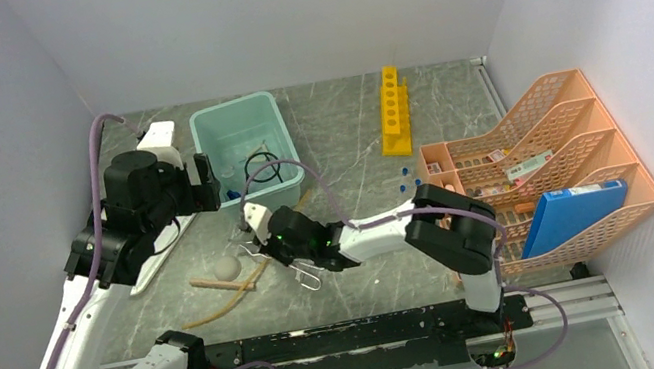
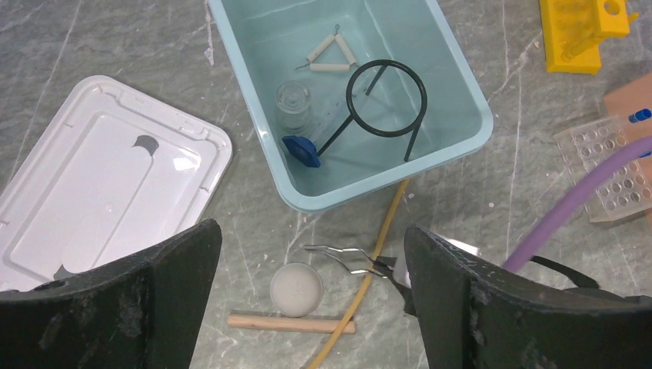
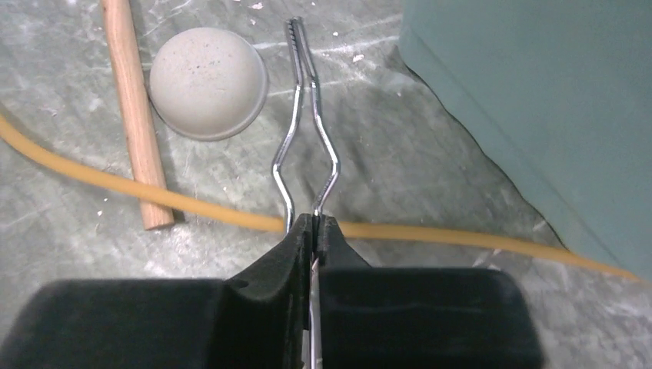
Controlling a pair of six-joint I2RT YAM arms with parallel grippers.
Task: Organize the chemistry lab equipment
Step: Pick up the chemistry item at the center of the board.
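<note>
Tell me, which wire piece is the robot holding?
The silver wire clip, pinched by the right gripper, jaws shut; the black ring stand and the triangle lie loose in the teal tub.

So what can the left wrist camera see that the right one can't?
Only the left wrist view looks inside the teal tub: black ring stand, wire triangle, plus the white lid. Only the right wrist view clearly shows the right gripper shut on the silver clip. Both show that clip, grey ball, wooden stick and tan hose.
</note>
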